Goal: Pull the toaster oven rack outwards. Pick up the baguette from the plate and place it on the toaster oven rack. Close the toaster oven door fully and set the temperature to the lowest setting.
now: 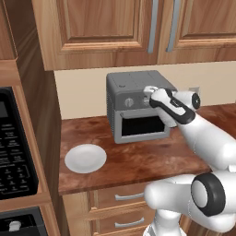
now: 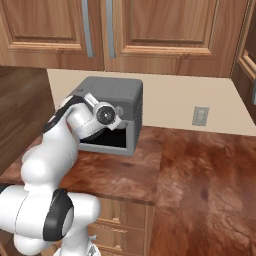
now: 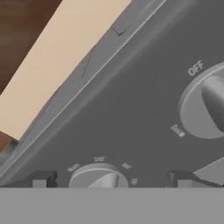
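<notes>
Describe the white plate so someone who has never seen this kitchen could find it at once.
Start at the dark-grey toaster oven against the wall under the wooden cabinets. On the reddish-brown counter in front of it and to its left, toward the black microwave, lies the plate. It is the one round, white, shallow thing there, with nothing on it.

On the toaster oven (image 3: 131, 109) front panel, the word "OFF" is printed in light letters just beside the upper edge of one round knob (image 3: 205, 109). Other small markings around that knob and a second knob (image 3: 99, 176) are too blurred to read.
</notes>
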Robot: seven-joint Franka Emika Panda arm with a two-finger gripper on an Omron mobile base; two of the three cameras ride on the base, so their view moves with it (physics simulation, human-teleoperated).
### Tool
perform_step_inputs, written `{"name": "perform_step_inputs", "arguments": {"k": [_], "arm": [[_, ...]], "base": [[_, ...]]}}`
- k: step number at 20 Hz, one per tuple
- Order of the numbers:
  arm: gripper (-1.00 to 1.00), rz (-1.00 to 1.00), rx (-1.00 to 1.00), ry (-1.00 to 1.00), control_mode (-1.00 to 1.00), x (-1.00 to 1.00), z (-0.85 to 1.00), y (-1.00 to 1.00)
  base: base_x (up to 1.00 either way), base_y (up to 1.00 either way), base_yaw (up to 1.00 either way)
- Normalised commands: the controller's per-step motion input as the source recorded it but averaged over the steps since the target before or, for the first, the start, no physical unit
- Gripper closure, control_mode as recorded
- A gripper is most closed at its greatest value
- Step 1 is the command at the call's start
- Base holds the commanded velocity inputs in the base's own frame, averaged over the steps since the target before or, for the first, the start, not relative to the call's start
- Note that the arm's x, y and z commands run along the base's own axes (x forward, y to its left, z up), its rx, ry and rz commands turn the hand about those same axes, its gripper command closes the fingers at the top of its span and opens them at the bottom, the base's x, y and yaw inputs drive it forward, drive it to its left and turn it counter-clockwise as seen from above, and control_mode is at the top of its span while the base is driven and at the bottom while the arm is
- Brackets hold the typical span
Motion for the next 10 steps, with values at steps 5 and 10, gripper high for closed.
{"name": "perform_step_inputs", "arguments": {"k": [5, 10], "arm": [[-1.00, 0.00, 0.01, 0.04, -1.00, 0.00, -0.08, 0.08], [-1.00, 0.00, 0.00, 0.05, -1.00, 0.00, -0.08, 0.38]], "base": [[0.00, 0.00, 0.00], [0.00, 0.00, 0.00]]}}
